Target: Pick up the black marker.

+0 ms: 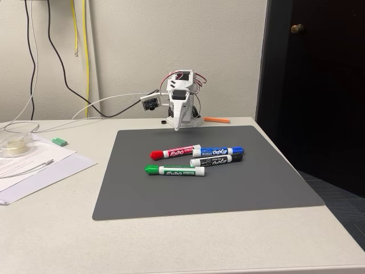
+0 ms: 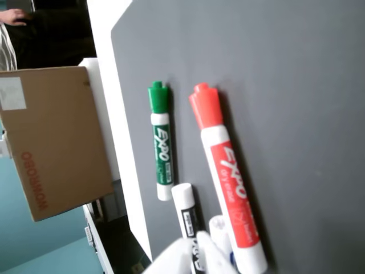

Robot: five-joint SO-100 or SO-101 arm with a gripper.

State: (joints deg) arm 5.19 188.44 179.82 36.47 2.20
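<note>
**Small white robot arm**

A compact white plastic robot arm (image 1: 181, 105) on a white base, with thin red and dark wires looping at its top. A tapered white gripper (image 1: 177, 126) ends it. A small black camera module (image 1: 150, 104) is mounted on its left in the fixed view.
</note>
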